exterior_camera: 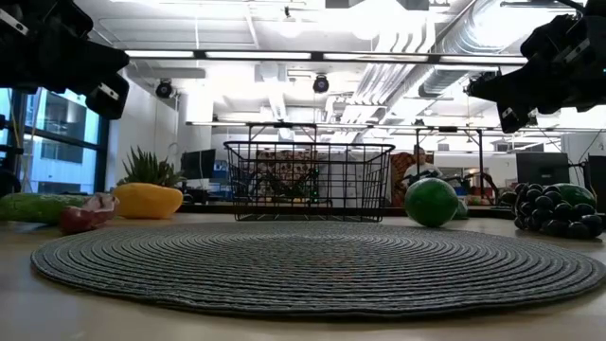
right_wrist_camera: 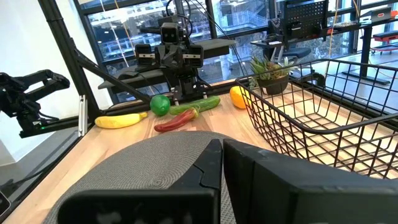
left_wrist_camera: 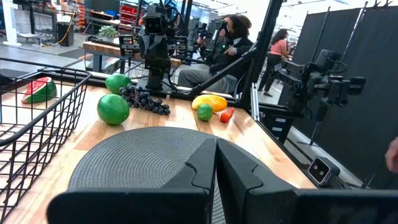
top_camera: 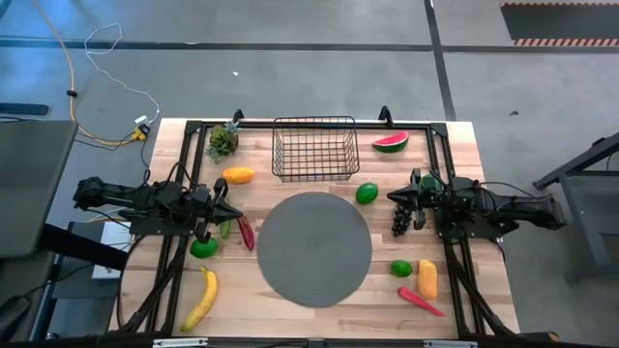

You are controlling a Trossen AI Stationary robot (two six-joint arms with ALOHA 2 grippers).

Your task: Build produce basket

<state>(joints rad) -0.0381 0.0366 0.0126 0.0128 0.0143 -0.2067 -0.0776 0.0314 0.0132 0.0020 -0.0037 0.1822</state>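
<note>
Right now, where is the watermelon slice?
In the high view, the watermelon slice lies at the table's far right, just right of the basket, which holds nothing yet.

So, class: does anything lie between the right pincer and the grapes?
Nothing visible does. The right pincer, shut, hangs just above and beside the grapes, with only bare table around them.

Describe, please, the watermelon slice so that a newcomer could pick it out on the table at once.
Start at the black wire basket standing at the far edge of the wooden table. Just beside it, toward the right arm's side, lies the watermelon slice. It is the only red wedge with a green rind; the nearby lime is round and plain green.
</note>
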